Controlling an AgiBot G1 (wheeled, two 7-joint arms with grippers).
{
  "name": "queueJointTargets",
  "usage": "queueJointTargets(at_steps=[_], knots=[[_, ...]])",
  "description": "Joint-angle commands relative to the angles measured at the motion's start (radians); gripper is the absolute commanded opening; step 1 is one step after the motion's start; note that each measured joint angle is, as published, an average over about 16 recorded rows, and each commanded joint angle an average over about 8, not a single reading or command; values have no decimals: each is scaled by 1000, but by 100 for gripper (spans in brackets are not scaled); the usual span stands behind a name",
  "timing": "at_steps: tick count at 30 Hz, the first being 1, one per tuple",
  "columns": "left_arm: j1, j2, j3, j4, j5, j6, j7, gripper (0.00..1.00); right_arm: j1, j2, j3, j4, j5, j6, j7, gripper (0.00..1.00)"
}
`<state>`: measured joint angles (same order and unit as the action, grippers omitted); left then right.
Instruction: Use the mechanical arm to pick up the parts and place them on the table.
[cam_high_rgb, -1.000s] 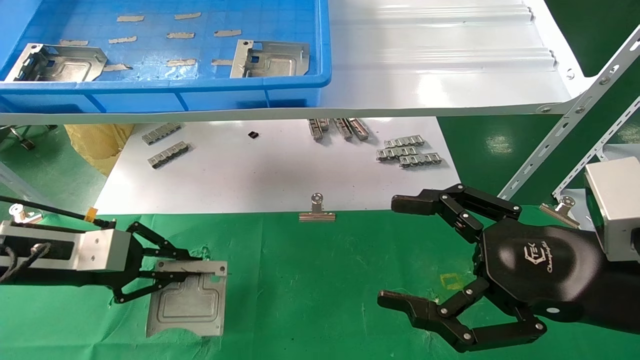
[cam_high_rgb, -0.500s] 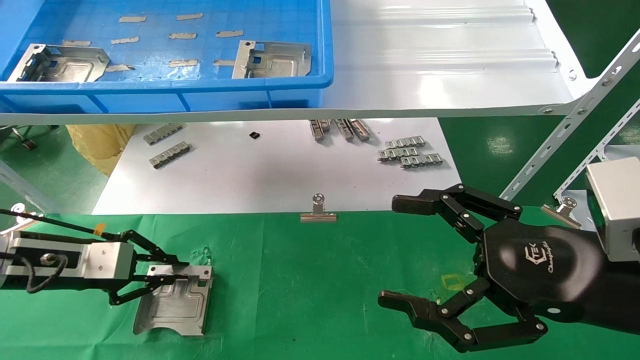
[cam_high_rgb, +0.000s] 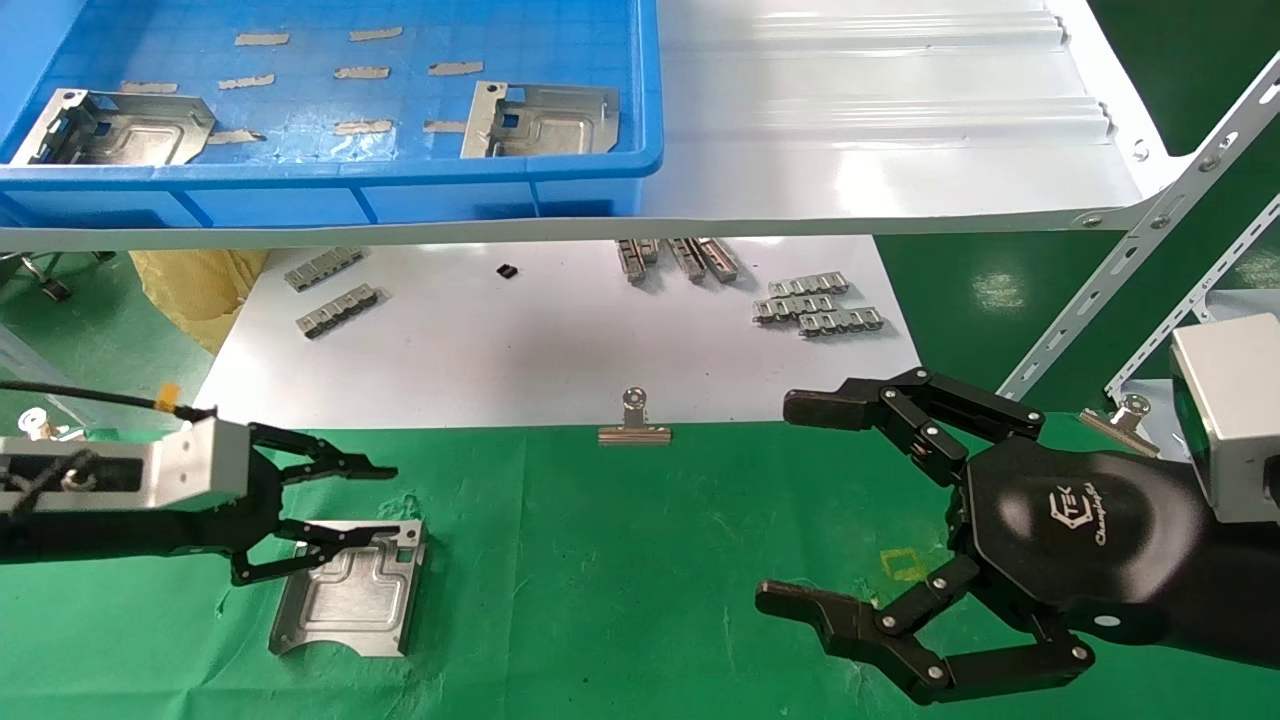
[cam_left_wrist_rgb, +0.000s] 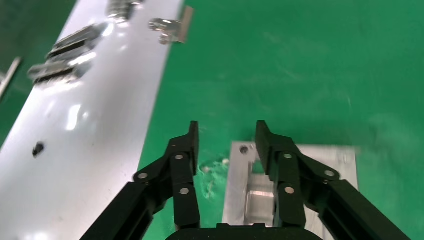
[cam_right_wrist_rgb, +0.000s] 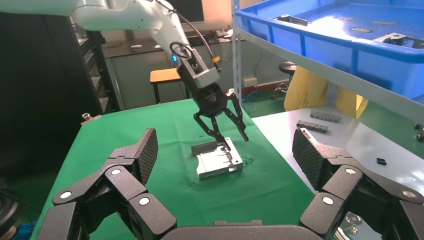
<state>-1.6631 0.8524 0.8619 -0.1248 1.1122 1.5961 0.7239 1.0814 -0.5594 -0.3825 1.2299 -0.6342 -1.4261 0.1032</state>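
The left gripper has its black fingers spread apart and grips nothing — one finger crosses over the folded edge of a silver part, though contact cannot be confirmed. The part lies flat on the green table, near its left side. The left arm reaches in low from the left edge. The right gripper hovers over the table's right side, claws wide apart — its arm is cut off by the frame.
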Motion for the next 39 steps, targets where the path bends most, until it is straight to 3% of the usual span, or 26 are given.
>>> queueJointTargets(at_steps=[1,7,17,39], knots=[[18,-11,-14,-3,-35,9,-49,100,0,0,0,0,0,0,0,100],[69,-29,-29,-19,-87,14,-102,100,0,0,0,0,0,0,0,100],[62,-28,-36,-40,-75,10,-99,100,0,0,0,0,0,0,0,100],[251,-104,-231,-440,-185,-29,-390,100,0,0,0,0,0,0,0,100]])
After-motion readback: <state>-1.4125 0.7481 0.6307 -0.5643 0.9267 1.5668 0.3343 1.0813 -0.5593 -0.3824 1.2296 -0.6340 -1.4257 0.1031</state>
